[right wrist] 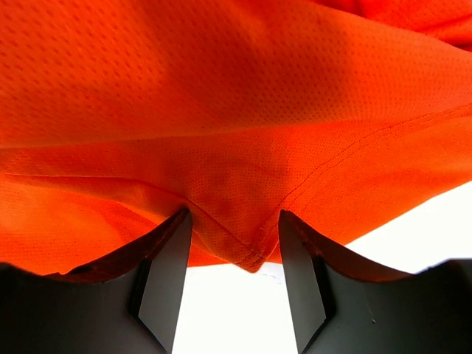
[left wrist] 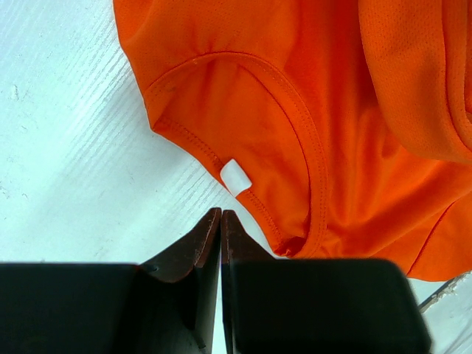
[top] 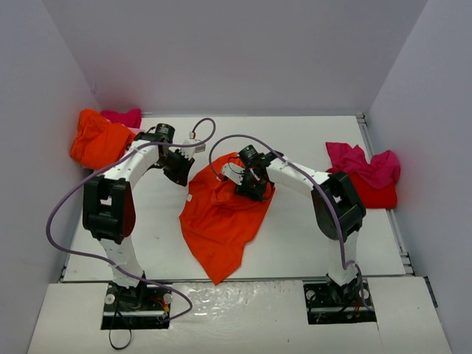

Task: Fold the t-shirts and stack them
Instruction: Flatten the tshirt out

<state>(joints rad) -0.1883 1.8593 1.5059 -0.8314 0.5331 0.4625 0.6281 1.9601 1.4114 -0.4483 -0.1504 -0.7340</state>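
A bright orange t-shirt [top: 221,221] lies crumpled in the middle of the table. Its collar [left wrist: 295,110] and white tag [left wrist: 236,178] fill the left wrist view. My left gripper [left wrist: 220,214] is shut with nothing in it, just short of the collar's edge at the shirt's upper left [top: 179,168]. My right gripper [right wrist: 234,217] stands open over the shirt's upper right [top: 251,184]. A hemmed corner of the orange cloth [right wrist: 247,247] hangs between its fingers [right wrist: 177,243] without being clamped.
An orange shirt heap [top: 99,140] with magenta cloth [top: 124,116] behind it sits at the back left corner. A magenta shirt [top: 365,164] lies on a red one [top: 375,195] at the right edge. Grey walls enclose the white table [top: 295,243].
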